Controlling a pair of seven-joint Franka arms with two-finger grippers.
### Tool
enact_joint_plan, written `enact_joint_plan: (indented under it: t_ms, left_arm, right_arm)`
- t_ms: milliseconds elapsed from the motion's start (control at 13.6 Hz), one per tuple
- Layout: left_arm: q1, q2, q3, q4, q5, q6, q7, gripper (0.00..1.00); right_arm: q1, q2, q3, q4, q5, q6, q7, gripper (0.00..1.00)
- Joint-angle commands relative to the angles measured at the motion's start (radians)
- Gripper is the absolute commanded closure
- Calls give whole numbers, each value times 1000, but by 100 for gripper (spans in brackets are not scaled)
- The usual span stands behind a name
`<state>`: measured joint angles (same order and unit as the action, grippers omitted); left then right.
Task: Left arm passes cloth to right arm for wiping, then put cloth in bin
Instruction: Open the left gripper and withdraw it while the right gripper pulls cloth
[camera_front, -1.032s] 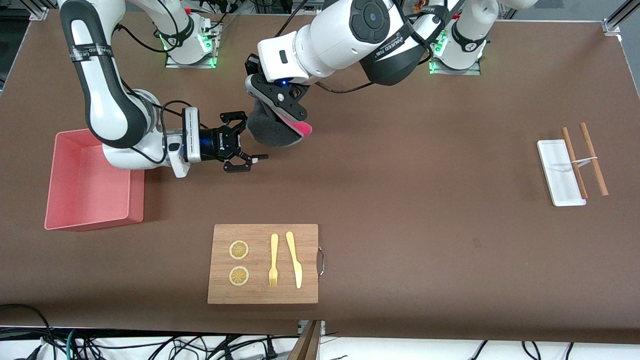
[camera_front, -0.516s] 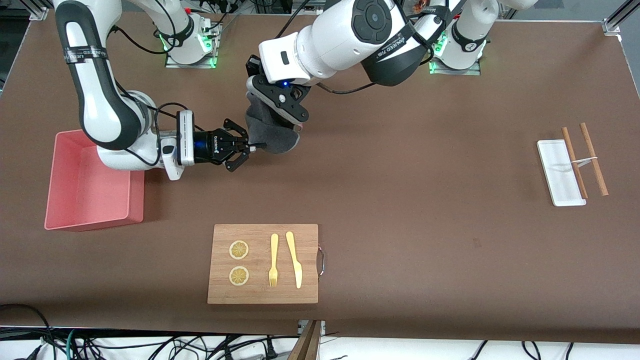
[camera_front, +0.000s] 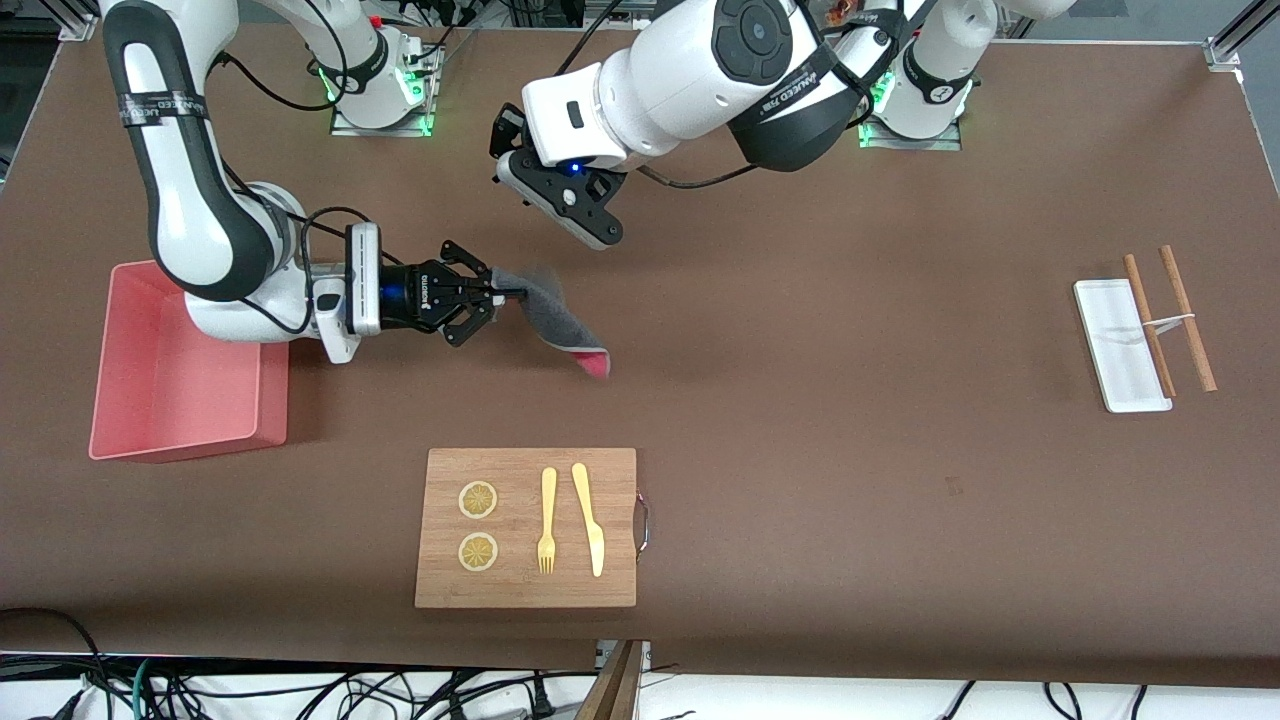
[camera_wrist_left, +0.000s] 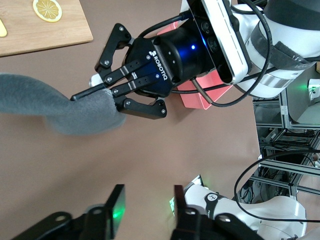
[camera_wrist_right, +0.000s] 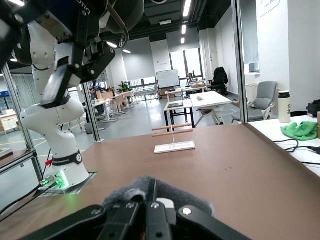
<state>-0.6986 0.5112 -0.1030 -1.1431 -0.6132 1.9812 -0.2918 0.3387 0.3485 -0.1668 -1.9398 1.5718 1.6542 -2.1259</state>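
My right gripper (camera_front: 493, 296) is shut on one edge of the cloth (camera_front: 555, 315). The cloth is dark grey with a pinkish-red corner and hangs from the gripper down toward the brown table. The left wrist view shows that gripper (camera_wrist_left: 92, 92) pinching the grey cloth (camera_wrist_left: 60, 107). In the right wrist view the shut gripper (camera_wrist_right: 152, 190) has grey cloth (camera_wrist_right: 185, 192) bunched round its tips. My left gripper (camera_front: 585, 220) is open and empty, up in the air over the table above the cloth; its fingers (camera_wrist_left: 116, 205) stand partly apart. The pink bin (camera_front: 170, 370) stands at the right arm's end of the table.
A wooden board (camera_front: 525, 527) with two lemon slices, a yellow fork and a yellow knife lies nearer to the front camera. A small white tray (camera_front: 1120, 345) and two brown sticks lie at the left arm's end of the table.
My right gripper closed on the cloth. My left gripper let go. The cloth dropped and now hangs from the right gripper alone.
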Motion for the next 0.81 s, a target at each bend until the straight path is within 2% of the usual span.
enact_joint_plan:
  t_ms: [0, 221, 442, 737]
  left_arm:
    - [30, -29, 3, 2, -3, -36, 5, 0]
    - [114, -66, 3, 0, 65, -135, 29, 0]
    - [220, -105, 3, -7, 249, -281, 94, 0]
    - [355, -111, 3, -17, 442, -384, 177, 0]
  right_arm:
    - [-24, -19, -40, 42, -100, -43, 70, 100]
    - [-52, -52, -124, 59, -275, -129, 135, 100]
    - [-60, -156, -209, 58, -545, -174, 285, 100]
    - [-60, -301, -249, 64, -864, -195, 571, 100]
